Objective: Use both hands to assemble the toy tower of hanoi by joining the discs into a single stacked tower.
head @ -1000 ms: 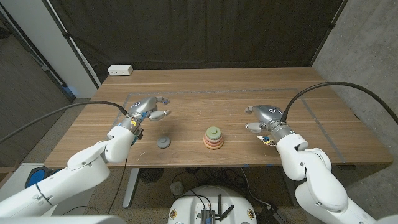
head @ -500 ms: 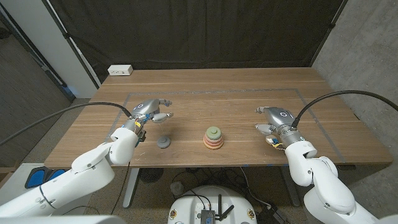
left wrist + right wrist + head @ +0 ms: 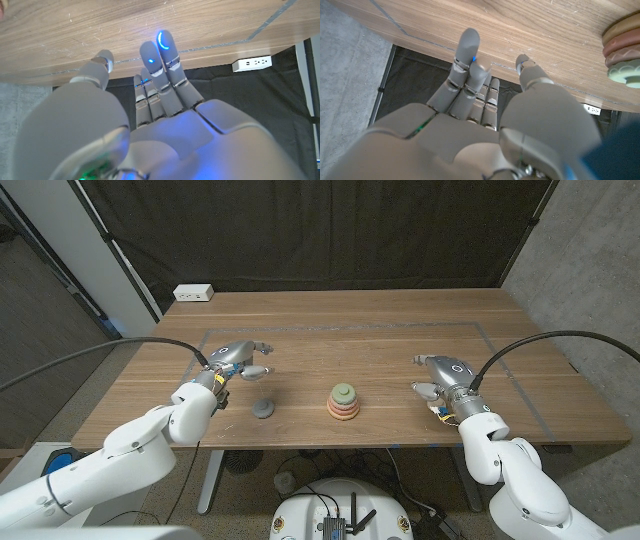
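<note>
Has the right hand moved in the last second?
Yes. The right hand has drawn back, away from the stacked discs toward the table's right side.

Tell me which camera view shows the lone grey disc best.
The head view. There the grey disc sits whole on the table, between the left hand and the stacked tower. The left wrist view gives wood and fingers, the right wrist view just the tower's edge; neither catches the disc.

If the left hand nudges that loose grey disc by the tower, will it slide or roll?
The grey disc lies flat on the wooden table, so it would probably slide, not roll. It looks small and rigid, likely light. Its low rounded profile may make it hard for the hand to pinch.
</note>
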Robot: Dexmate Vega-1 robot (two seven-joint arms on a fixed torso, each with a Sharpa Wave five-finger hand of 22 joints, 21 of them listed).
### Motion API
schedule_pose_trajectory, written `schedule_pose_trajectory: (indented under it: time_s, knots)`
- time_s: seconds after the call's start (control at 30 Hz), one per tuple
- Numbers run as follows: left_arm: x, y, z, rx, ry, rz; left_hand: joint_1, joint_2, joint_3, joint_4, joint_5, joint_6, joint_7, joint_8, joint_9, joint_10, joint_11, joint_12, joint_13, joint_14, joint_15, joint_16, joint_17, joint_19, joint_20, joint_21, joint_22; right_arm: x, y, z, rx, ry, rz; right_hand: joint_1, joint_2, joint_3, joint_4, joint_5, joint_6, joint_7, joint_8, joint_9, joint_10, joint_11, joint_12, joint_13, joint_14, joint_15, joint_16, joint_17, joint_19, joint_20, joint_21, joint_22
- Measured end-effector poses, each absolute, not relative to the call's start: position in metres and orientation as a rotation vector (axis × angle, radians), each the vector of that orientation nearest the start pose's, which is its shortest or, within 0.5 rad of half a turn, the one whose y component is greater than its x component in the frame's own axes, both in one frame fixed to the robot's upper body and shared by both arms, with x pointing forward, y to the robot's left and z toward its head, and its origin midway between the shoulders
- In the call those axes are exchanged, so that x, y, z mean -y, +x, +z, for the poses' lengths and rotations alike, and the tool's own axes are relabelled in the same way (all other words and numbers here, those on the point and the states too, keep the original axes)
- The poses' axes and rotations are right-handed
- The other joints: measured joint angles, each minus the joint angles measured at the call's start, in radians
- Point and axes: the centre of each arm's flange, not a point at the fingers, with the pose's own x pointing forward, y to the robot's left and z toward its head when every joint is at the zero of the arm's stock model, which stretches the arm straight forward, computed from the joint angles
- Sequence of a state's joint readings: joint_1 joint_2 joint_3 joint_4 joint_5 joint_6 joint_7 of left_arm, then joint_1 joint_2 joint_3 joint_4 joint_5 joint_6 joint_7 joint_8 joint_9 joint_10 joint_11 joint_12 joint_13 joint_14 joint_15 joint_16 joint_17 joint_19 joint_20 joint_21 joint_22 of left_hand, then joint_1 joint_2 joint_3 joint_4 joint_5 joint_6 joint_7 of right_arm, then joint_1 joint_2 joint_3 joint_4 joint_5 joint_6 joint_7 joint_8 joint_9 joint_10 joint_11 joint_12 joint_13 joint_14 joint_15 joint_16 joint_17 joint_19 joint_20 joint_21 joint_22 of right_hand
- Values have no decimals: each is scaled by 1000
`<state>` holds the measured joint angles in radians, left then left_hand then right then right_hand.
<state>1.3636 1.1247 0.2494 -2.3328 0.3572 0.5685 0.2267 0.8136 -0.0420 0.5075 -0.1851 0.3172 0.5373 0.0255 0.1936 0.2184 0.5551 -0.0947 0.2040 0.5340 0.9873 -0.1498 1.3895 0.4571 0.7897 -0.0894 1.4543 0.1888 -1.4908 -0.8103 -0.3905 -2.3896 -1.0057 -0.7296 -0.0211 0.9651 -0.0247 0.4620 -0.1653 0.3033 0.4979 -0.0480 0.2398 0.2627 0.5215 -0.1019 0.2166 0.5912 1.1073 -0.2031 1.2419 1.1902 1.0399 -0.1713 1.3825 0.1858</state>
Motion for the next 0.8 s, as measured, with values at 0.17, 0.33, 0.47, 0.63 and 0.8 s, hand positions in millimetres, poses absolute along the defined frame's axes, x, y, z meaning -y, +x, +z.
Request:
schedule_pose_trajectory:
  time_s: [0.17, 0.33, 0.47, 0.63, 0.8]
  knots:
    - [-275, 464, -22, 496, 1387, 134, 0, 0, -12, 12, 0, -5, 5, 0, 0, -12, 12, 0, -1, 0, 0, 6, -3, 0, 0, 0, -2, 221, 429, -87, 436, -1467, -310, 0, 0, 0, 0, 0, 0, 0, 0, 0, 0, 0, 0, 4, -1, 1, 0, 0, -9, 2, 0, 0]
    - [-277, 462, -16, 480, 1436, 95, -4, -4, -14, 14, -8, -8, 8, 0, 0, -15, 15, 0, -5, 0, 0, 6, -8, 0, 0, 0, -3, 218, 428, -88, 436, -1469, -315, 0, 0, -4, 4, 0, 4, 4, 0, 0, 0, 0, 0, 4, -1, 1, 0, 2, -9, 2, 0, 0]
    - [-278, 460, -10, 467, 1489, 52, -1, -7, -17, 17, -8, -8, 8, 0, 0, -9, 9, 0, -6, 0, 0, 6, -8, 0, 0, 0, -3, 218, 428, -87, 431, -1470, -322, 0, 0, -4, 4, 0, 4, 4, 0, 0, 0, 0, 0, 9, -1, 1, 0, 2, -9, 2, 0, 0]
    - [-276, 460, -5, 456, 1536, 1, 8, -16, -22, 11, -8, -26, 0, 0, 0, -29, 6, -7, -10, 0, 0, 12, -12, 0, 0, 0, -3, 216, 428, -87, 430, -1471, -325, 0, 0, -4, 4, 0, 4, 4, 0, 0, 0, 0, 0, 9, -9, 1, -8, 0, -14, 7, 0, 0]
    - [-279, 461, 3, 452, 1595, -24, 6, -25, -27, 15, -8, -49, 2, -5, -5, -53, 9, -12, -14, 0, 0, 16, -15, 0, 0, 0, -3, 216, 428, -87, 424, -1471, -330, 0, 0, -4, 4, 0, 4, 4, 0, -3, 0, 0, 0, 14, -9, 1, -8, -1, -14, 7, 0, 0]
